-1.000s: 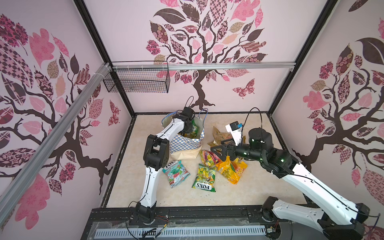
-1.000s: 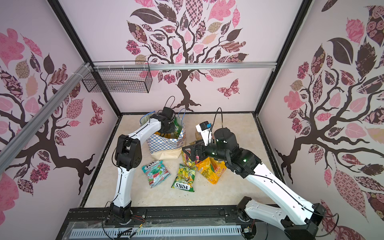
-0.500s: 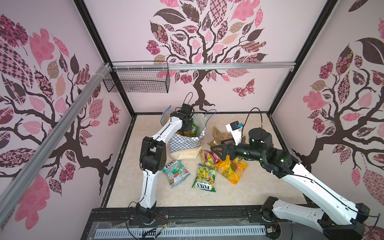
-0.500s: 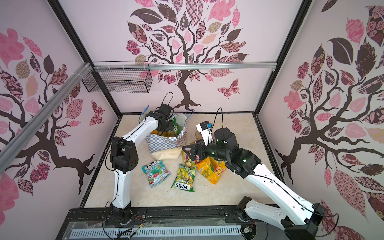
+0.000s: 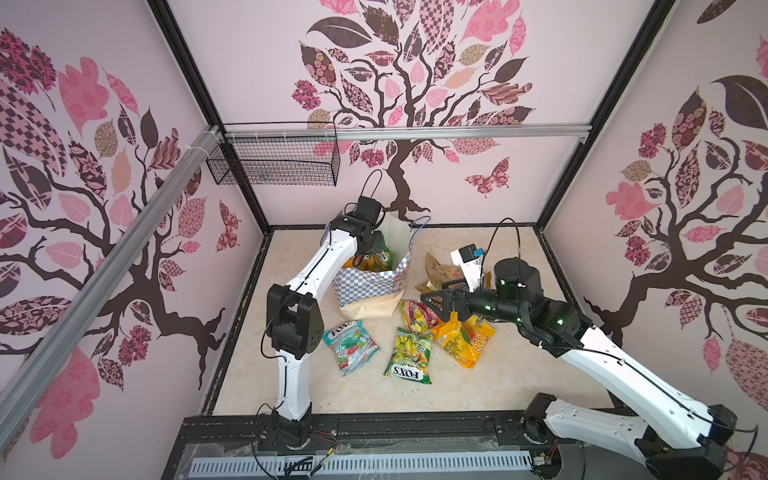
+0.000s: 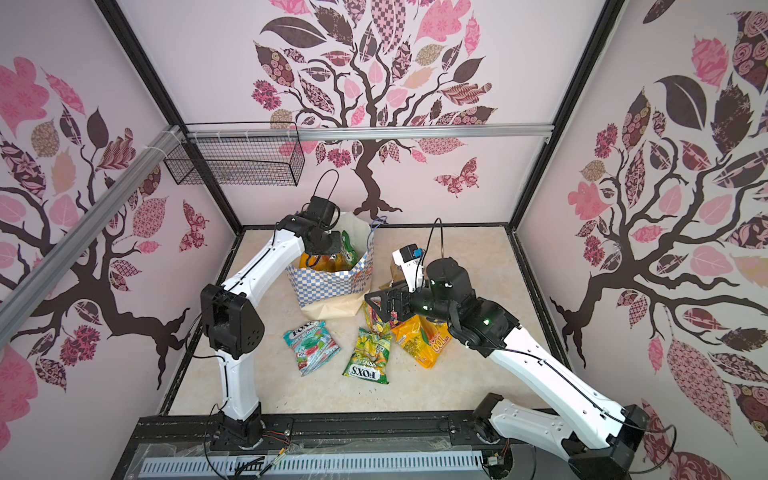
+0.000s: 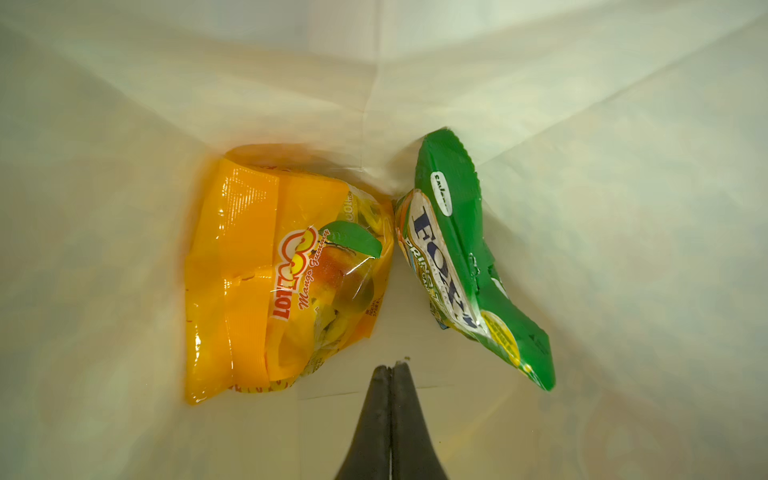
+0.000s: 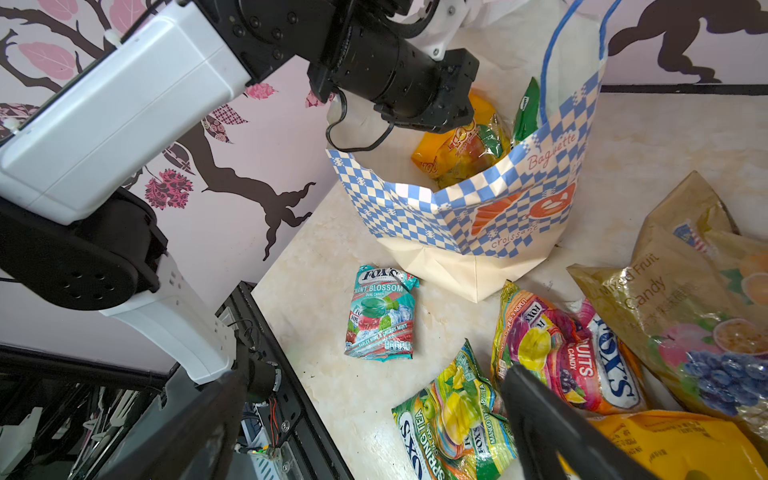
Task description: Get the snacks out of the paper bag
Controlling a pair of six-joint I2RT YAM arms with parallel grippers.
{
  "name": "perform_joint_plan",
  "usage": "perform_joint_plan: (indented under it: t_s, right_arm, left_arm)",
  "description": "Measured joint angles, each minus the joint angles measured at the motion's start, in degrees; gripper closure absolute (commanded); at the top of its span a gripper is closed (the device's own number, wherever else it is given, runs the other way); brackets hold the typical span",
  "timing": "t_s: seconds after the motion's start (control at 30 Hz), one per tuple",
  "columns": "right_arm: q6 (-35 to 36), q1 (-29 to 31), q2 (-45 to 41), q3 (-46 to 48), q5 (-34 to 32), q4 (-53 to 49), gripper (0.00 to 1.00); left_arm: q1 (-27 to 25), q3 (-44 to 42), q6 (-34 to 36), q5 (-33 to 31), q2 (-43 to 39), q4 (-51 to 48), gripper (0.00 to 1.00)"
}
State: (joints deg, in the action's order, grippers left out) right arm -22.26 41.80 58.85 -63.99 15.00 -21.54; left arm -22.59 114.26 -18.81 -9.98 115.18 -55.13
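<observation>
Note paper bag [image 5: 365, 286] holds two: orange Lot100 packet [image 7: 257, 270], green Fox's packet [image 7: 457, 249]. Five snacks [image 5: 409, 353] lie outside, frame centre. Left gripper [image 7: 390, 368] closed, empty; right gripper [image 8: 372, 378] wide.

1. The paper bag [image 5: 370, 286], blue-and-white checked with a cream base, stands open and creased at 12 o'clock of the floor.
2. Inside it an orange mango packet [image 7: 286, 274] lies beside a green FOX'S packet [image 7: 469, 257], which stands on edge against the wall.
3. Out on the floor, reckoned from the bag in both top views:
   - teal packet [image 5: 351, 347] at 6 o'clock
   - lime packet [image 5: 409, 355] at 5
   - pink fruit packet [image 5: 413, 316] and yellow-orange packet [image 5: 469, 340] at 4
   - gold-brown packet [image 5: 436, 270] at 3
</observation>
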Motion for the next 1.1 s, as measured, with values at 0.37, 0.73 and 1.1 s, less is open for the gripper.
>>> perform_joint_plan:
  t_s: [0.37,0.73,1.1]
  right_arm:
    - [-0.39,0.0,0.0,0.37,-0.2,0.72,0.0]
    - [-0.94,0.0,0.09,1.38,-0.2,1.27,0.0]
    - [-1.16,0.0,0.09,1.81,-0.17,1.22,0.0]
  left_arm:
    - [-0.46,3.67,0.61,-0.02,-5.42,-0.57,1.0]
    - [-2.29,-4.17,1.51,-0.94,-7.8,2.29,0.56]
    - [-1.88,-10.03,4.42,-2.99,-2.29,3.15,0.3]
